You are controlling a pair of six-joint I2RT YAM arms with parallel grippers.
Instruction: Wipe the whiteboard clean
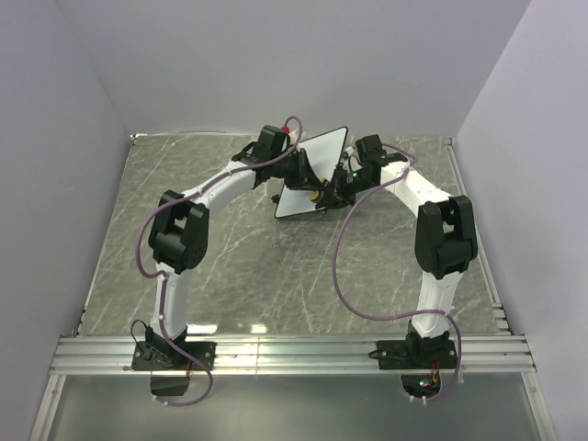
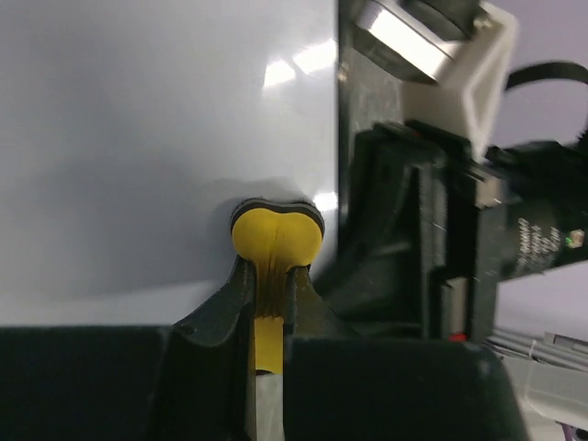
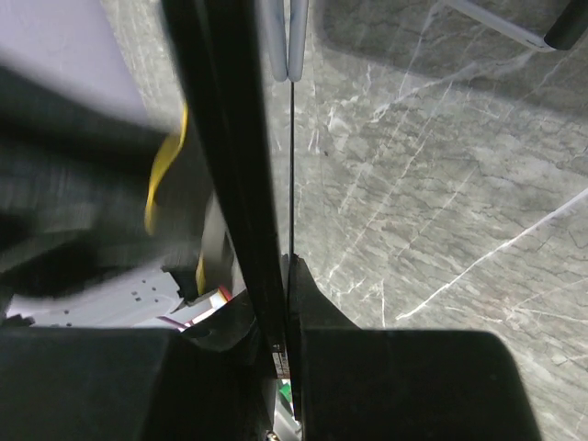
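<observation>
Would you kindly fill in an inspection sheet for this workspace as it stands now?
Surface: grey marbled table.
Job's things: whiteboard tilted between the arms, visible face unmarked; yellow eraser pressed against it.
Clutter: nothing seen.
Grippers: left gripper shut on eraser; right gripper shut on whiteboard's framed edge.
Cables: purple cables loop beside both arms.
Surroundings: pale walls on three sides; metal rail at near edge.

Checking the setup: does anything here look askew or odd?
The whiteboard stands tilted, not flat, its edge clamped in the right gripper, while the left gripper holds the eraser against it. Looks deliberate; nothing seems spilled or damaged.
</observation>
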